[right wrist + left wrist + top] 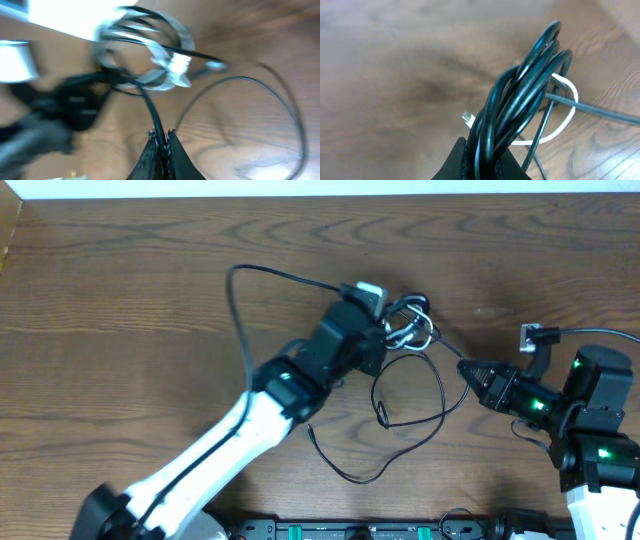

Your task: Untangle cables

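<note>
A bundle of black cables (410, 320) with a white cord looped in it hangs in the air above the table's middle. My left gripper (385, 332) is shut on that bundle. In the left wrist view several black strands (520, 95) rise from between its fingers (455, 162), with the white cord (568, 112) and its small white plug (466, 118) behind them. My right gripper (463, 367) is to the right of the bundle, shut on one thin black cable (152, 112) that runs taut back to the blurred coil (145, 50). A loose black loop (440, 395) trails toward the front.
A thicker black wire (238, 310) arcs from the left wrist out over the table's left middle. A small silver camera is mounted on the right arm. The table's far edge (320, 198) runs along the back.
</note>
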